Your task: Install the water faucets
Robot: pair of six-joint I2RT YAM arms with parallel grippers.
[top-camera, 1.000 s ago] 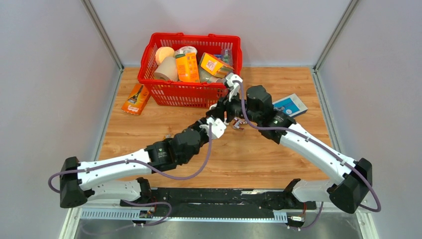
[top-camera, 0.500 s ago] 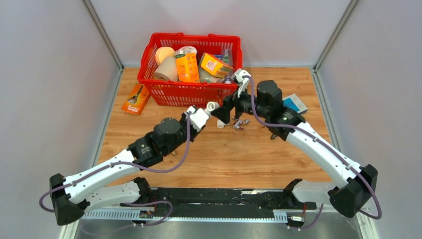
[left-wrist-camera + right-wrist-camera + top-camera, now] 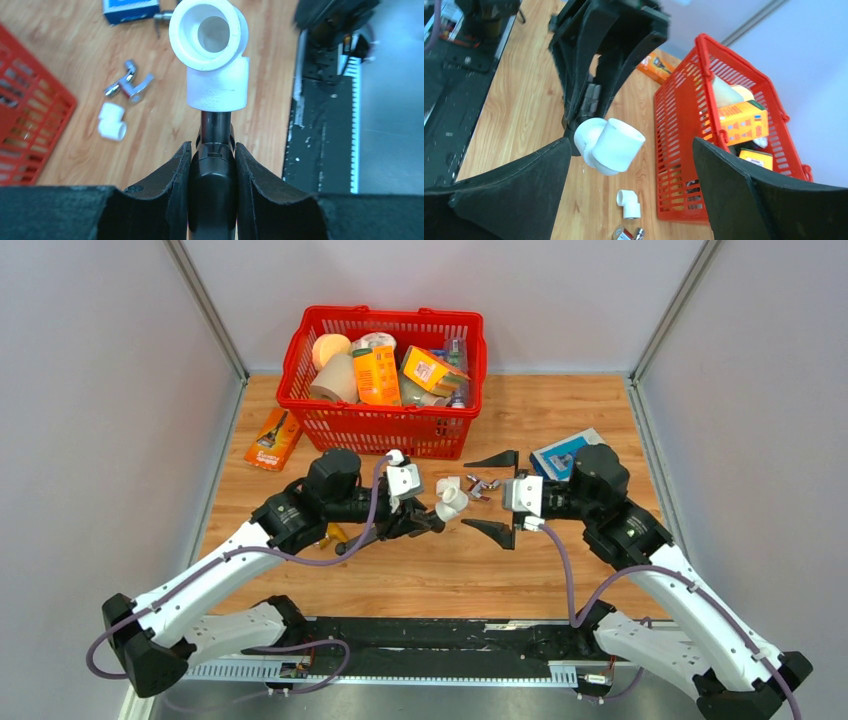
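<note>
My left gripper (image 3: 212,146) is shut on the dark grey water faucet (image 3: 216,131). The faucet's body fills the gap between the jaws. A white elbow fitting (image 3: 212,55) sits on the faucet's far end, held above the table (image 3: 452,502). My right gripper (image 3: 497,492) stands wide open just right of that elbow, facing it. Its fingers flank the fitting (image 3: 610,145) without touching it. In the top view the left gripper (image 3: 430,520) points right, toward the right one.
A loose white elbow (image 3: 445,483) and a small chrome faucet part (image 3: 482,485) lie on the wood between the grippers and the red basket (image 3: 380,428). A blue box (image 3: 562,455) lies at the right, an orange packet (image 3: 272,438) at the left.
The right gripper has opened, let go of the elbow end and drawn back to the right. The left arm has pulled the faucet with the elbow toward the near side.
</note>
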